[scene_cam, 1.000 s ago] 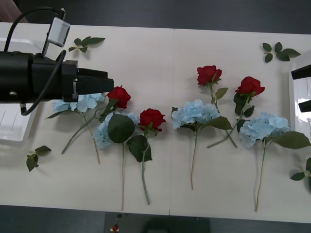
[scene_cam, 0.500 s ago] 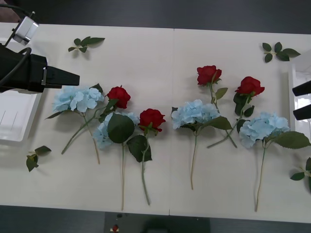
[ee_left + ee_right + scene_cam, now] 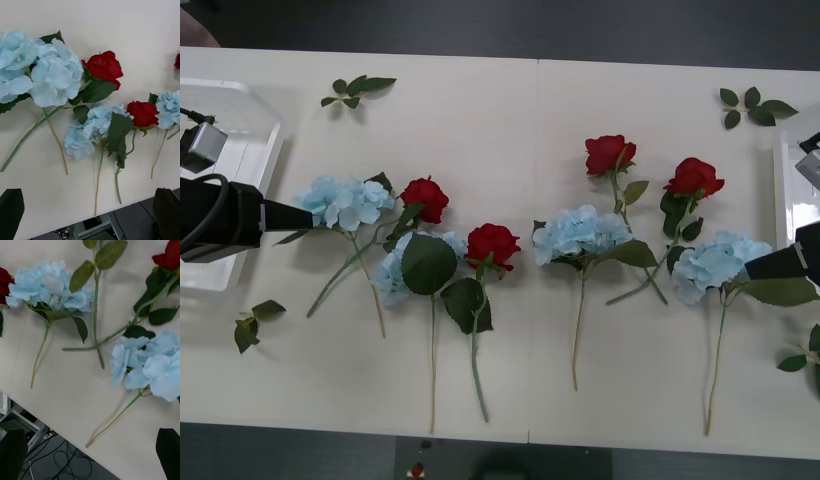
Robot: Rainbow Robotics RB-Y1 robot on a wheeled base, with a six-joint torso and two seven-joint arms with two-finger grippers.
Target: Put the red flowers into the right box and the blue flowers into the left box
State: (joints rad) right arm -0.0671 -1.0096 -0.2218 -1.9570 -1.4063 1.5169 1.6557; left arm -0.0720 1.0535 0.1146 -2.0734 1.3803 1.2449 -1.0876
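Observation:
Several blue flowers lie on the table: one point(image 3: 342, 202) at the left, one point(image 3: 405, 265) beside it, one point(image 3: 580, 233) in the middle, one point(image 3: 715, 262) at the right. Red flowers lie among them point(image 3: 425, 198) point(image 3: 493, 243) point(image 3: 609, 153) point(image 3: 694, 177). My left gripper point(image 3: 285, 215) is open, raised beside the leftmost blue flower point(image 3: 41, 75), its black fingers point(image 3: 11, 212) apart. My right gripper point(image 3: 760, 266) is open at the rightmost blue flower point(image 3: 150, 365). The left box point(image 3: 260, 110) lies under my left arm; the right box point(image 3: 785, 190) shows at the right edge.
Loose green leaf sprigs lie at the far left point(image 3: 355, 88), far right point(image 3: 755, 105), near left point(image 3: 255, 322) and near right point(image 3: 805, 355). The long stems reach almost to the table's front edge point(image 3: 530, 435).
My left arm has pulled back leftward from over the left flowers to beside the left box. My right gripper has come in from the right edge toward the rightmost blue flower. No flower moved.

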